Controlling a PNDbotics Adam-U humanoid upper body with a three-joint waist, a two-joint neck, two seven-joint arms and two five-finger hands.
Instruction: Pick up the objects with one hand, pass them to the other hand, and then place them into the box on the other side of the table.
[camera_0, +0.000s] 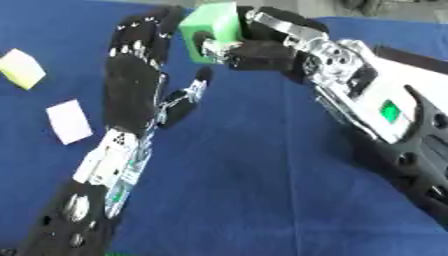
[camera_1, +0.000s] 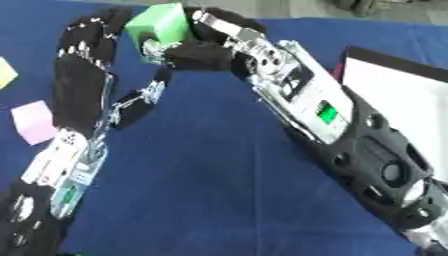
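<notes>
A green cube (camera_0: 214, 30) is held in the air over the blue table. My right hand (camera_0: 262, 50) comes in from the right and is shut on it, fingers behind and thumb low on its near face. My left hand (camera_0: 136, 85) stands upright just left of the cube, palm toward it. Its fingers are bent, with their tips close to the cube's upper left edge. The left thumb (camera_0: 197, 85) sticks out below the cube, apart from it.
A yellow block (camera_0: 22, 68) and a pale pink block (camera_0: 68, 121) lie on the blue cloth (camera_0: 254, 165) at the left. A white box (camera_1: 394, 95) with a dark rim shows at the right edge, behind my right forearm.
</notes>
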